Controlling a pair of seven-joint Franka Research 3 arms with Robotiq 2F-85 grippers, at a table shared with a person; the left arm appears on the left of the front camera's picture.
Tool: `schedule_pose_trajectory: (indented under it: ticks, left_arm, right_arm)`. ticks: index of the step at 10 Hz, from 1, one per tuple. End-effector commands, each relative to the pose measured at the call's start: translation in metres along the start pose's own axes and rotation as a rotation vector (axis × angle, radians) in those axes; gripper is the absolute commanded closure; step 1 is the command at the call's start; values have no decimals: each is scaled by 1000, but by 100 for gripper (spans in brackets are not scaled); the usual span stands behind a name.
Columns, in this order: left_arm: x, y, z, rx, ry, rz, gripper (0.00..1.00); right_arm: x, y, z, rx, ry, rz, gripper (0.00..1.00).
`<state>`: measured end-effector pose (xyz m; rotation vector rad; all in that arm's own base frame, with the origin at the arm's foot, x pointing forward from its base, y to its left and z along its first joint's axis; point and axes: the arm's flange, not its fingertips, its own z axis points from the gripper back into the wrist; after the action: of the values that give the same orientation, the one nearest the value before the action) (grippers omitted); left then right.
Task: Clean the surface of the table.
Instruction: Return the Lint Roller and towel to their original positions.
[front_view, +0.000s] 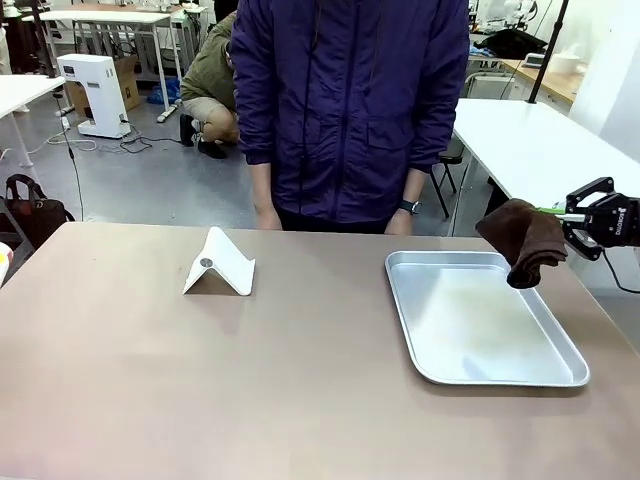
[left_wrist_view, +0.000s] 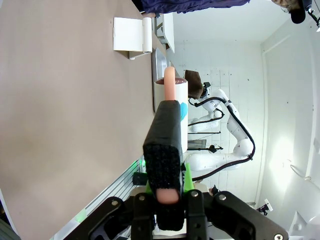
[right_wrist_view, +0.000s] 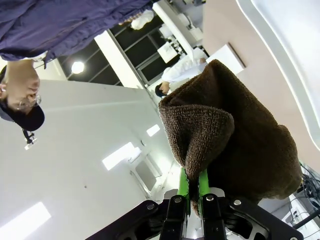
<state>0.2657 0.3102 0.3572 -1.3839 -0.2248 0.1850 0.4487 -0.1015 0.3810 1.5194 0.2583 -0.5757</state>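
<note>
The brownish-tan table (front_view: 300, 390) spreads across the front view and also shows in the left wrist view as the table (left_wrist_view: 65, 110). At the table's right edge my right gripper (front_view: 562, 214) is shut on a dark brown cloth (front_view: 523, 240), which hangs just above the far right corner of a silver tray (front_view: 480, 325). The right wrist view has the cloth (right_wrist_view: 225, 140) bunched over the green fingers (right_wrist_view: 184, 186). My left gripper (left_wrist_view: 169, 107) is shut on a pink rod (left_wrist_view: 170, 75) that leads to a white cylinder (left_wrist_view: 176, 90) with a blue mark, held off the table's edge.
A white folded stand (front_view: 220, 264) sits left of centre on the table. A person in a dark blue jacket (front_view: 350, 100) stands at the far edge, hands down. White tables and another crouching person are behind. The nearest strip of the tabletop is bare.
</note>
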Motion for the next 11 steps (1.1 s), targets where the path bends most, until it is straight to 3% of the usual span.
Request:
schedule_pose_trajectory:
  ticks: [1,7,9,11]
  left_arm:
    - [-1,-5,-3,-3,-13,1,79]
    - [0,0,0,0,0,0,79]
    - [4,-23,-13,-6,8,21,79]
    - [21,-66,-57,23,98,-12,79]
  right_arm:
    - [0,4,-1,0,8,4,92]
    - [0,0,0,0,0,0,92]
    - [-2,16,-28,28,5,19,92]
    - [-13,42,-74,26,20,54,92]
